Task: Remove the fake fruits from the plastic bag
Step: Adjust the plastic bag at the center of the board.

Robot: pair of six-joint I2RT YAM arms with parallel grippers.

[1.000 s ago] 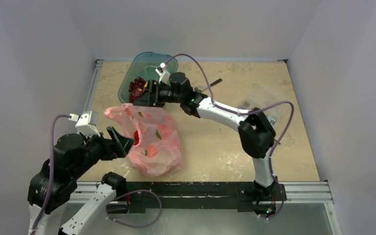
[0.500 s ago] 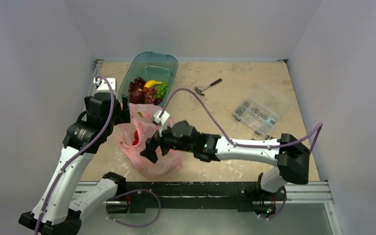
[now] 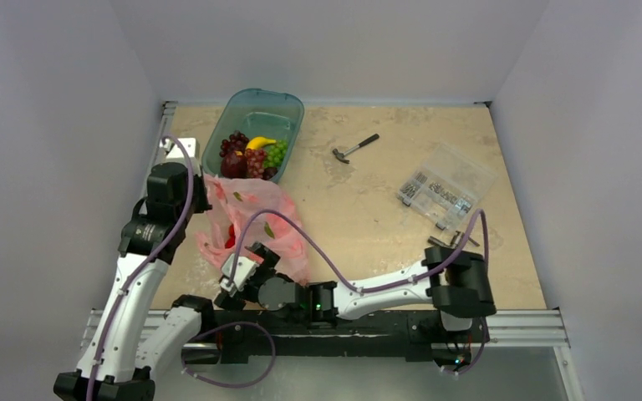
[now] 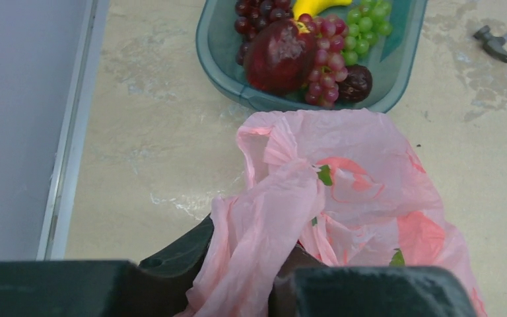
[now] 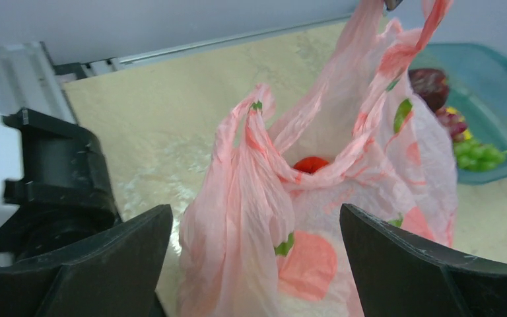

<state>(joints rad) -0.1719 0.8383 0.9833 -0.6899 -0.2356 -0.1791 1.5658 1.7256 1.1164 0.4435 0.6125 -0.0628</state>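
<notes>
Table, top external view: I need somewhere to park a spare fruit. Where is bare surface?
Bare: the table centre, bordered by pink plastic bag, hammer and clear parts box. Crowded: the left side, with teal tray, bag, left end effector and right end effector.

The left arm was raised steeply from its base, and the left end effector point(image 4: 237, 267) was clamped on a thin, translucent pink plastic bag point(image 4: 363, 191). The right arm was stretched low and leftward, with the right end effector point(image 5: 257, 228) spread wide.
</notes>
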